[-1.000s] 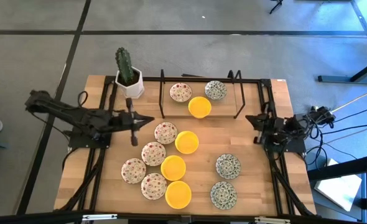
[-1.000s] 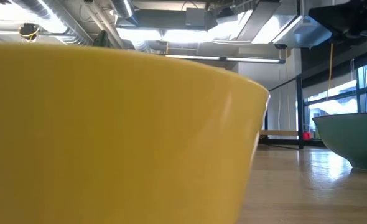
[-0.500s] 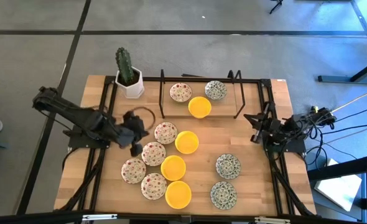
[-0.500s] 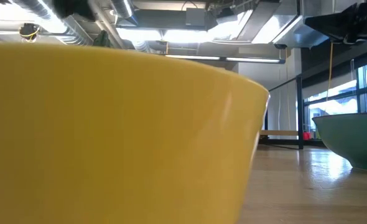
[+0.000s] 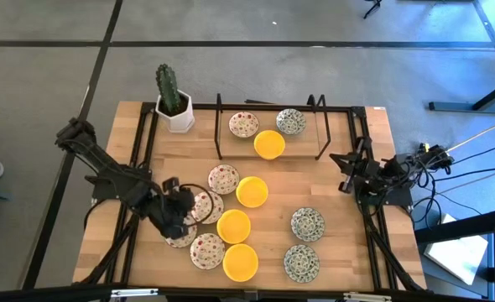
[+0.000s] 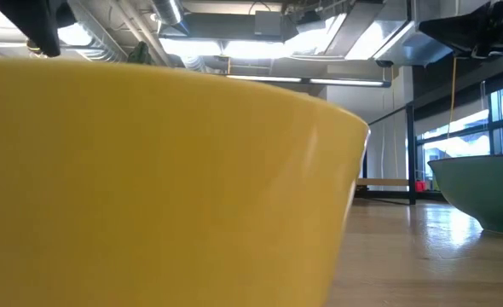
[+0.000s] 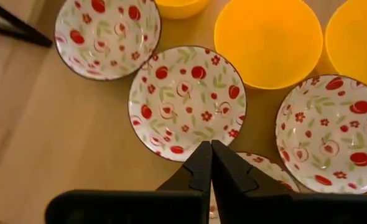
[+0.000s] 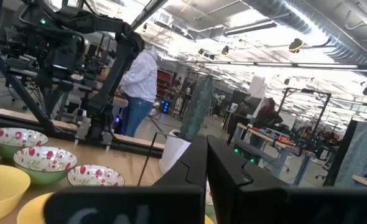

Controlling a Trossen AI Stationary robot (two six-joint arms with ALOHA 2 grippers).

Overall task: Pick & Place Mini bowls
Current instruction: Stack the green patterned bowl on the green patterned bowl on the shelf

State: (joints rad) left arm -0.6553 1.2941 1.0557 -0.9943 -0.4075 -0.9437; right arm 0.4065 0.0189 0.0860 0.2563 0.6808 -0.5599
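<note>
Hovering: left gripper (image 7: 209, 147), fingers pressed together, above the floral bowl (image 7: 186, 101) rim
Nearer arm: left
Right gripper (image 5: 346, 172): closed, parked

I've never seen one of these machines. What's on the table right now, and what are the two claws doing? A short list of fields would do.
table: wooden top with a black frame
red-speckled bowls: five, one at the far end, four on the left side
yellow bowls: four, one at the far end
grey-green bowls: three, two on the right side
cactus pot: far left corner
left claw: shut, empty, above the red-speckled group
right claw: shut, empty, at the table's right edge
</note>
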